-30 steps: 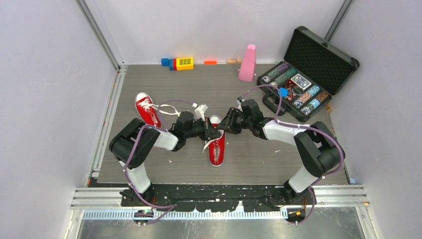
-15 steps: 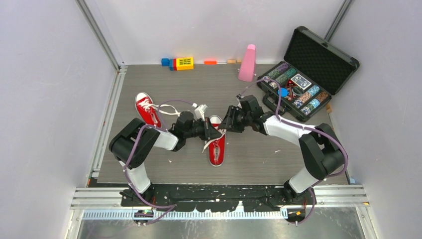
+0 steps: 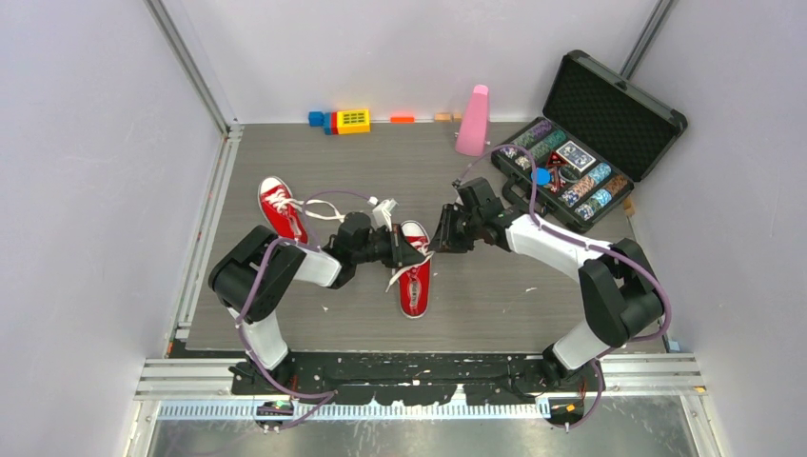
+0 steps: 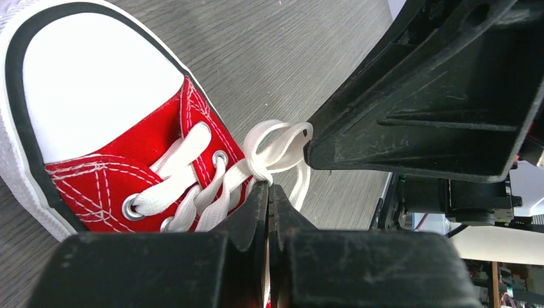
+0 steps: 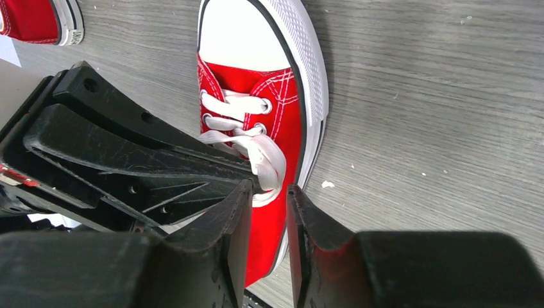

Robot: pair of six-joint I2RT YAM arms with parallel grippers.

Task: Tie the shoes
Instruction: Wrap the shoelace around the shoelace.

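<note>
Two red shoes with white toe caps lie on the grey table. One shoe (image 3: 413,274) (image 4: 115,128) (image 5: 276,109) is at the centre, between both grippers. The other shoe (image 3: 279,208) (image 5: 38,19) lies at the back left, its laces trailing right. My left gripper (image 3: 405,249) (image 4: 268,187) is shut on a white lace (image 4: 256,168) of the centre shoe, right at the knot. My right gripper (image 3: 436,242) (image 5: 269,187) faces it from the right, jaws a little apart, with a loop of the lace (image 5: 266,160) at its fingertips.
An open black case of poker chips (image 3: 590,143) stands at the back right, close behind the right arm. A pink cone-shaped object (image 3: 473,121) and small coloured blocks (image 3: 353,120) line the back wall. Metal rails run along the table's left edge.
The right arm's wrist and forearm have shifted slightly back and to the right. The left arm and both shoes have not moved.
</note>
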